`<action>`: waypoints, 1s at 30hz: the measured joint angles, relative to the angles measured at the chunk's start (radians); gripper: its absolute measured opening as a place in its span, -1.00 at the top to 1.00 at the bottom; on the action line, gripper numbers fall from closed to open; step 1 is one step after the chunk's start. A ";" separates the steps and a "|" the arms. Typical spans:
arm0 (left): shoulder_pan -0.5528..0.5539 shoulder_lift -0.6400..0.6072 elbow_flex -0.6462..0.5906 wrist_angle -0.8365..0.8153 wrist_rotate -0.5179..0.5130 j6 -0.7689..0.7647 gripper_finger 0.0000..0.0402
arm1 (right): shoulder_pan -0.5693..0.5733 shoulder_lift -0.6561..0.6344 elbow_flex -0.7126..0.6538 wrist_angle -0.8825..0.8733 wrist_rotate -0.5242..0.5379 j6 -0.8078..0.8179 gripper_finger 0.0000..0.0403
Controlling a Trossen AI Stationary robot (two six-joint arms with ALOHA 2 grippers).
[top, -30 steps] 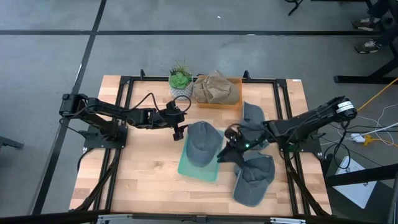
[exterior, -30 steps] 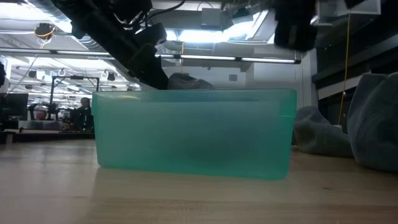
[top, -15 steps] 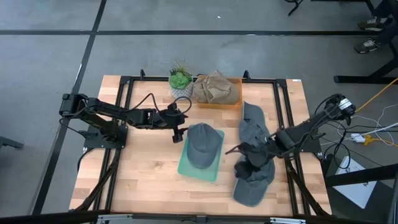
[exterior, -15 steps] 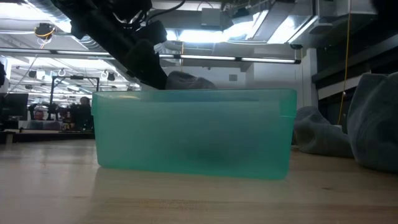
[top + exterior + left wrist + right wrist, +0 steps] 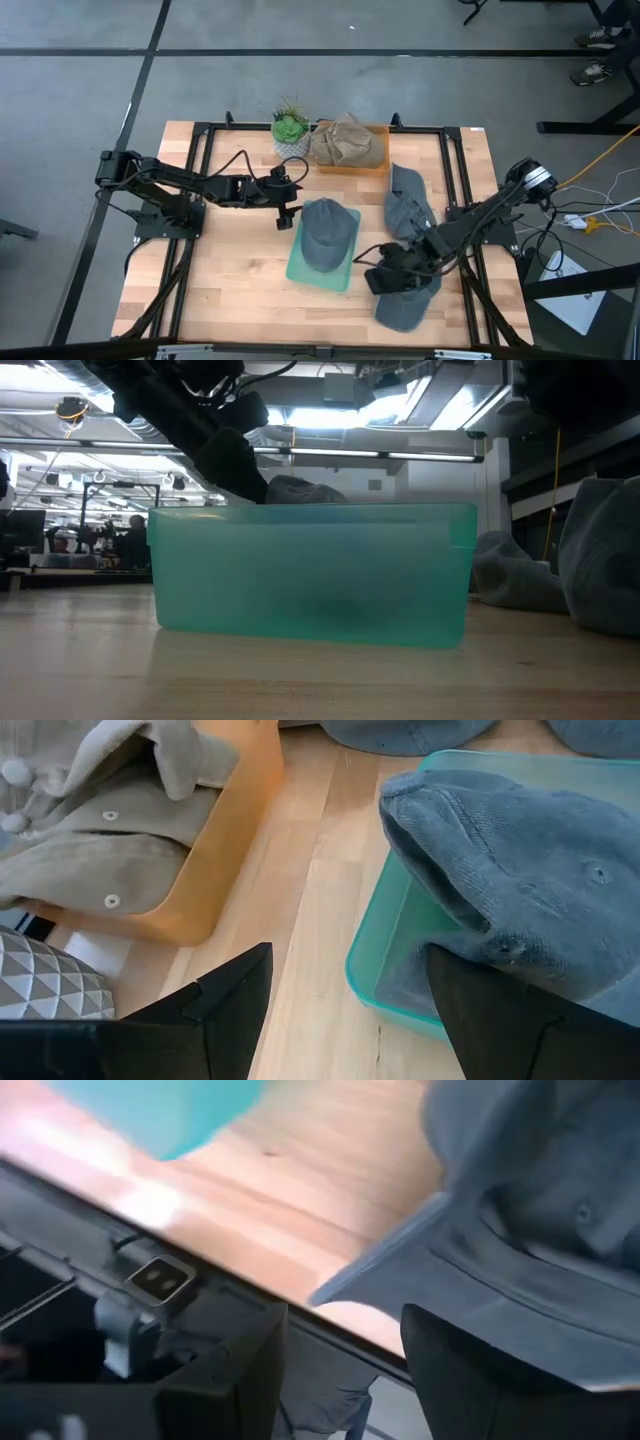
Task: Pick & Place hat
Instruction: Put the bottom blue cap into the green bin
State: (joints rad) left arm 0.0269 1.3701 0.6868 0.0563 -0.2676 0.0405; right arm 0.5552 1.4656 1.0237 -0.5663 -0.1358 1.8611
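With one hat in the green bin, the right tool, open and empty, hovers over the next hat and needs to go down and pinch it.

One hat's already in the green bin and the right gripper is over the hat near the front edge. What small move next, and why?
Probably lower the right gripper a little onto the grey hat beneath it, then close. Its fingers look open with hat fabric just ahead, not yet clamped. The left gripper waits open beside the green bin.
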 joint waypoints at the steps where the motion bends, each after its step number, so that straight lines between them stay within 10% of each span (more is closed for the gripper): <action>1: 0.000 0.000 0.000 0.000 0.000 0.012 -0.31 | 0.000 0.016 0.000 0.000 -0.010 0.018 0.03; 16: 0.000 0.000 0.000 -0.017 0.000 0.044 -0.31 | -0.016 0.164 0.000 0.016 -0.007 0.095 0.09; 30: 0.000 0.000 0.000 -0.023 0.000 0.044 -0.31 | -0.021 0.156 0.067 -0.122 -0.086 -0.004 0.91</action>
State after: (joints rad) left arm 0.0269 1.3705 0.6868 0.0334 -0.2676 0.0841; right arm 0.5339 1.6212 1.0905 -0.6886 -0.2214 1.8573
